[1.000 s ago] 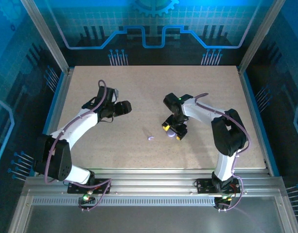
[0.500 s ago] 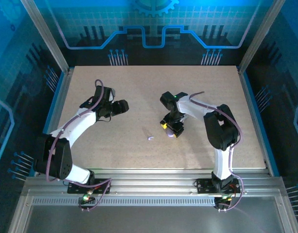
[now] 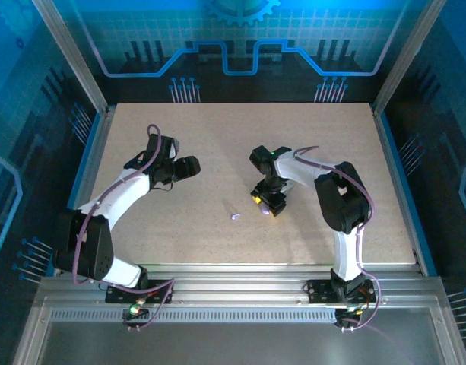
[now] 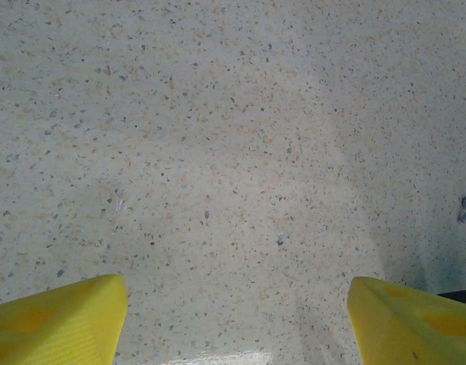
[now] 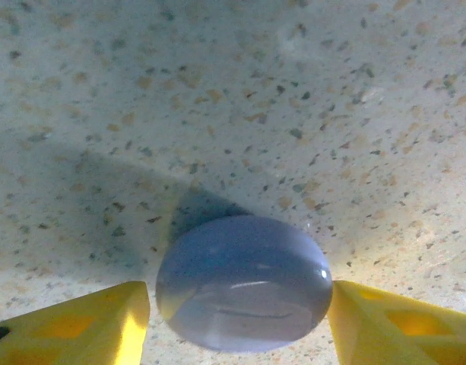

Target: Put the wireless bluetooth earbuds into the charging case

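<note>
Right gripper fingers stood apart, flanking the charging case at 10 and 4 o'clock, touching or nearly so, clamp unclear, with 1 loose earbud on the table at its 8 o'clock and the empty left gripper, fingers wide apart, farther off.

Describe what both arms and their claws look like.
Both the left arm and right arm have white links with black joint housings, and a pale purple cable loops along each. A small green light glows on the right arm's wrist. The left claw and right claw end in bright yellow, wedge-shaped fingers.
</note>
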Available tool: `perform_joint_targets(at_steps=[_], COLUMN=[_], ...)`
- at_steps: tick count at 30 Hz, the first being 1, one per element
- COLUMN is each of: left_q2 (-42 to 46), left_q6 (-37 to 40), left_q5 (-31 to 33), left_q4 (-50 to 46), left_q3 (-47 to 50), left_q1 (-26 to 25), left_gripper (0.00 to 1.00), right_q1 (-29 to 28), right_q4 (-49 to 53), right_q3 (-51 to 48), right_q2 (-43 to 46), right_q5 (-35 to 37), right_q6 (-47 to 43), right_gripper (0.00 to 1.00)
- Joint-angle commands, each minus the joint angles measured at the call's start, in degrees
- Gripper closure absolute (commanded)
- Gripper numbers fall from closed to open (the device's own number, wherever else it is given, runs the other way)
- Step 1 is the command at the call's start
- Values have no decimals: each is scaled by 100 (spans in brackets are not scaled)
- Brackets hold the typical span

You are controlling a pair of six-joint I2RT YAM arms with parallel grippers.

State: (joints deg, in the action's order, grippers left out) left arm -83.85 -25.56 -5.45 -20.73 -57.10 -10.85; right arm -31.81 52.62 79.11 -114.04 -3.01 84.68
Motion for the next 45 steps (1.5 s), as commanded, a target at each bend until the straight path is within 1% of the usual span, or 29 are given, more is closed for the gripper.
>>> perform_joint_targets(at_steps=[1,4,14,19,22,25,29,32,36,38,40,42,45], left_q2=[-96,-108,-141,-125,-35,125,486,780,1164,1317,1429,1463,1356], left_q6=[15,11,39,51,83,186,342,633,1369,1590,1650,1669,1698], left_q5=[-131,-140,-167,-226,-340,-688,-1380,-1804,-1984,-2029,-2214,-2487,-2718], left_q4=[-101,-94,-99,-94,-24,235,1045,1752,2499,2952,3517,4311,5226], left_q3=[-55,-54,-64,-56,0,168,621,973,1349,1584,1831,2136,2416], left_q1=[73,74,74,74,74,68,35,-136,-694,-906,-996,-1054,-1185], left_gripper=[23,23,23,23,24,25,27,28,27,28,28,31,33], right_q1=[61,62,113,160,117,26,-114,-175,-174,-167,-154,-158,-171], right_q4=[38,25,-102,-276,-233,-285,-806,-1336,-2238,-2490,-2546,-2589,-2892], right_q3=[-158,-198,-418,-570,-555,-647,-1068,-1436,-1890,-1985,-1968,-1911,-1907], right_q2=[1,4,37,96,290,729,1632,2281,3061,3332,3522,3667,3853], right_q5=[78,98,191,181,346,715,1221,1354,1265,1171,1074,943,702], right_q6=[211,217,229,60,-152,-358,-763,-1204,-1911,-2205,-2398,-2619,-2968], right_gripper=[37,38,49,53,54,54,55,55,55,55,55,55,56])
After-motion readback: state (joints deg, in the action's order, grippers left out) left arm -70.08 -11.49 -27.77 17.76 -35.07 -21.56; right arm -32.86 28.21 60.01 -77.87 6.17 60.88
